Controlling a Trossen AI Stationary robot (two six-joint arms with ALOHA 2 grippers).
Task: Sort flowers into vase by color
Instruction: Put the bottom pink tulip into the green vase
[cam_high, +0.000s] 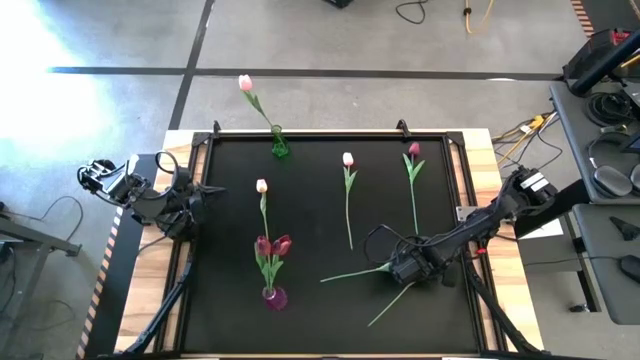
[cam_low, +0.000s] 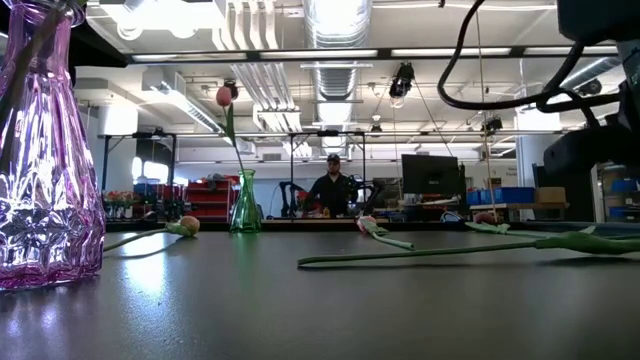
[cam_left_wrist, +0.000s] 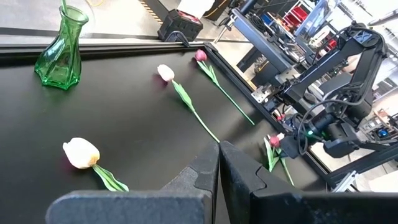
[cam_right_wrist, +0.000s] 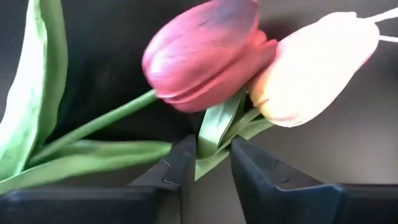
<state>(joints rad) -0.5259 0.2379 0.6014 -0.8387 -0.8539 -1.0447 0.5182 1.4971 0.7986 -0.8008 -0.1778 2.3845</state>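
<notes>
Tulips all over the black mat (cam_high: 230, 250), and this sort is only partly done: the purple vase (cam_high: 274, 297) near the front holds dark red heads (cam_high: 272, 246), the green vase (cam_high: 279, 146) at the back edge has one pale tulip (cam_high: 245, 83) leaning out of it. Three more lie flat mid-mat, a pale tulip near the purple vase (cam_high: 261, 186), a second pale one (cam_high: 347, 159) and a magenta one (cam_high: 414, 150) beside it. Now the action: the right gripper (cam_right_wrist: 208, 163) is down low at the front right over two crossed stems, and its wrist view shows a magenta tulip head (cam_right_wrist: 205, 53) pressed right against a pale tulip head (cam_right_wrist: 314, 65). Its fingers are slightly parted and straddle a leaf or stem at the spot where the two flowers overlap, and I can't tell which flower that green belongs to. That's the danger! If they pinch here, both colours may lift together, or only a floppy leaf gets pinched and the bloom slides out on the way up. Dragging one stem could also sweep its neighbour across the mat. The left gripper (cam_left_wrist: 218, 163) hangs over the mat's left edge, fingers pressed together and holding nothing.
</notes>
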